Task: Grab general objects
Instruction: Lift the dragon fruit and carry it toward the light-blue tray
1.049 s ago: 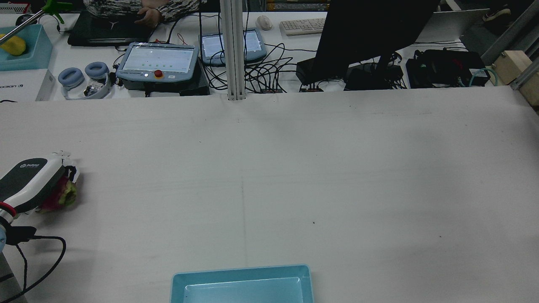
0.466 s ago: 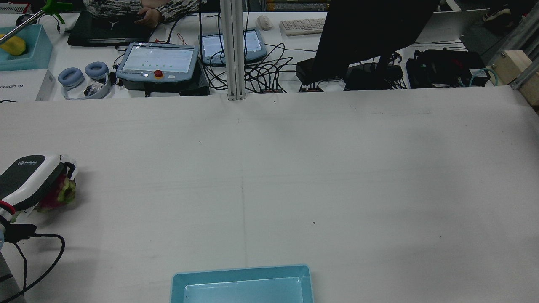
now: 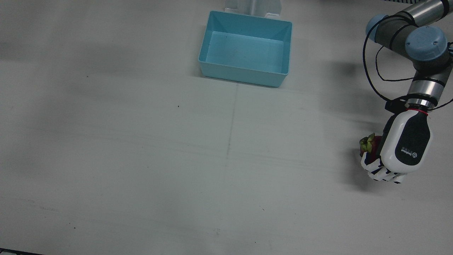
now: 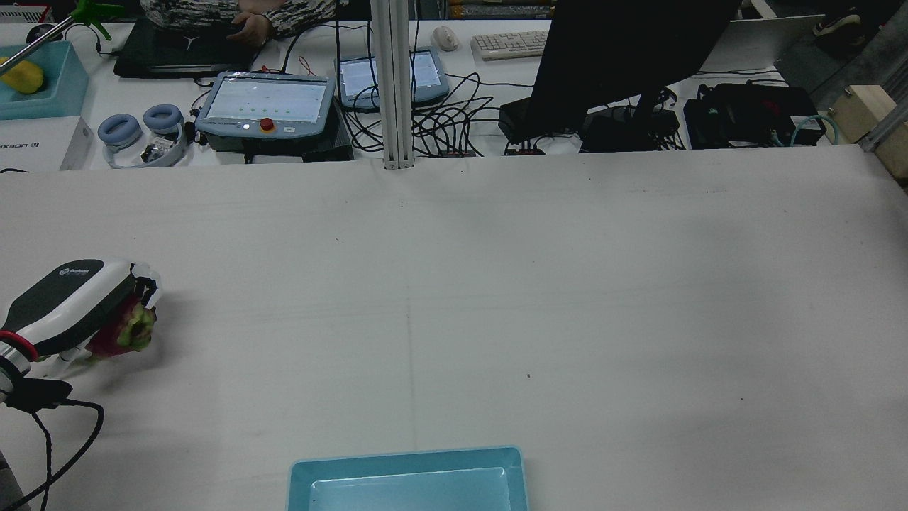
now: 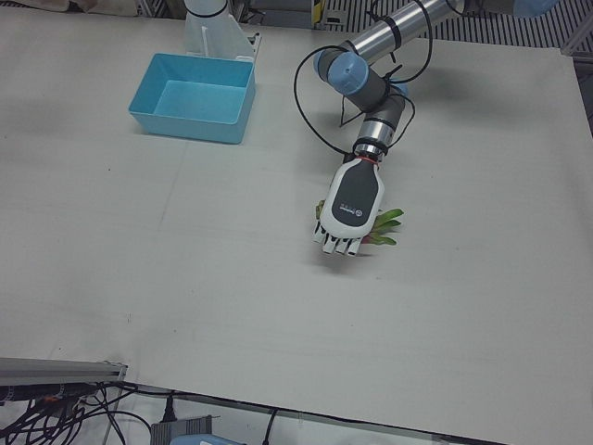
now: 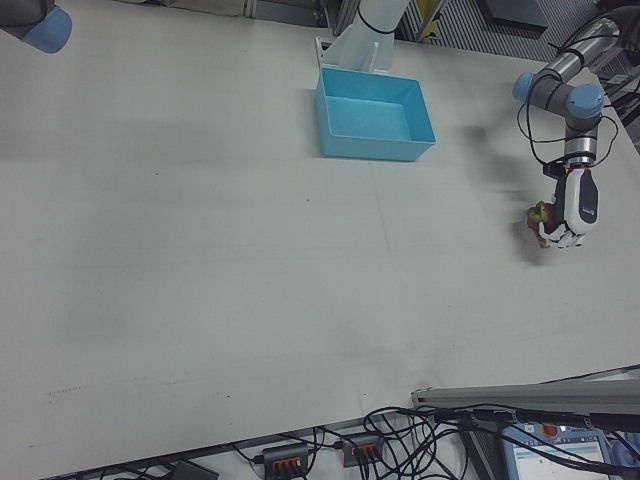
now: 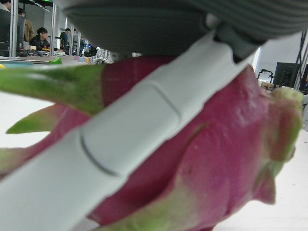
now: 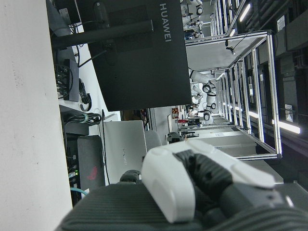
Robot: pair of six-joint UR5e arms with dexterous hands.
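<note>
White table [image 3: 141,159] is shown bearing a blue bin [image 3: 244,72] near its robot-side edge. Well away from the bin, toward the robot's left, a pink-and-green dragon fruit [image 4: 128,332] is enclosed by the left hand [image 3: 401,148]. The right hand's state cannot be told.

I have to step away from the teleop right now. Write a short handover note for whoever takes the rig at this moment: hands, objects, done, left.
Left hand: shut on the dragon fruit, fingers wrapped across it as the left hand view shows, well in from the table's edge on the left arm's side.
Right hand: holds nothing, seen only in its own camera, away from the work area; open or shut is unclear.
Blue bin: empty, at the robot's side of the table, centre.
Done: the fruit is grasped.
Left: whether it is clear of the table is hard to tell; probably lift and carry it to the bin.
</note>
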